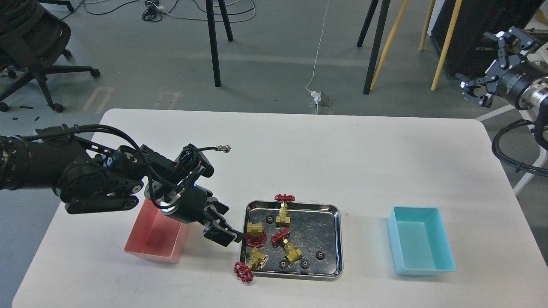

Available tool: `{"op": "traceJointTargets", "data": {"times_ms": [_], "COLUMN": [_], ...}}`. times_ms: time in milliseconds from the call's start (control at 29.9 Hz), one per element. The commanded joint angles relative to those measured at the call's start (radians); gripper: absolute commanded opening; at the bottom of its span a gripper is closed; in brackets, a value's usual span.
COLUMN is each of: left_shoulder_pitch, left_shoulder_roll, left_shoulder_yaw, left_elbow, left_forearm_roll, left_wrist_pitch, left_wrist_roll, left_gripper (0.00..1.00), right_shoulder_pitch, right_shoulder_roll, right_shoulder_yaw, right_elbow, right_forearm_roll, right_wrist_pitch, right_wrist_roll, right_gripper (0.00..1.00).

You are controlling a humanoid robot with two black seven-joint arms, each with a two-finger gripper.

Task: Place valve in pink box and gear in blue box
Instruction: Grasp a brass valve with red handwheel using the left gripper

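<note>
Four brass valves with red handwheels lie in the steel tray (337, 239): one at the left (255, 233), one at the back (283, 215), one in the middle (289, 250), and one at the front left (252, 261) with its wheel over the rim. Several tiny black gears (320, 255) lie among them. The pink box (154, 241) stands left of the tray and the blue box (421, 246) stands to its right. My left gripper (222, 234) hangs low between the pink box and the tray, its tip close to the left valve. Its dark fingers cannot be told apart. My right gripper (488, 64) is open and empty, high off the table's far right.
My left arm (98, 184) lies over the table's left part and covers the pink box's back edge. A loose cable end (222, 148) sticks up from the wrist. An office chair (38, 51), tripod legs (214, 42) and wooden legs (387, 42) stand beyond the table.
</note>
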Motion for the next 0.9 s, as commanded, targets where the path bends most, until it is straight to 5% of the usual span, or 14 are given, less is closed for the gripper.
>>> {"op": "traceJointTargets", "data": {"times_ms": [0,401,869], "left_shoulder_pitch": [-0.005,0.016,0.084], "left_shoulder_roll": [0.006,-0.031,-0.123], "left_shoulder_yaw": [-0.041,-0.058,-0.057], "left_elbow": [-0.014,-0.025,0.108], "left_forearm_roll": [0.001,0.001,0.012], "left_wrist_pitch": [0.012,0.034,0.052], "left_wrist_roll": [0.000,0.000,0.000], "left_gripper": [0.99,0.99,0.99], "right_shoulder_pitch": [0.082,0.073,0.035], "right_shoulder_roll": [0.059,0.090,0.078], "right_shoulder_yaw": [-0.023,-0.071,-0.069], "right_elbow": [-0.046,-0.059,-0.057], "right_forearm_roll": [-0.002,0.002,0.009], "right_wrist_pitch": [0.000,0.000,0.000], "right_wrist_roll": [-0.055,-0.052,-0.052], "right_gripper": [0.99,0.99,0.99]}}
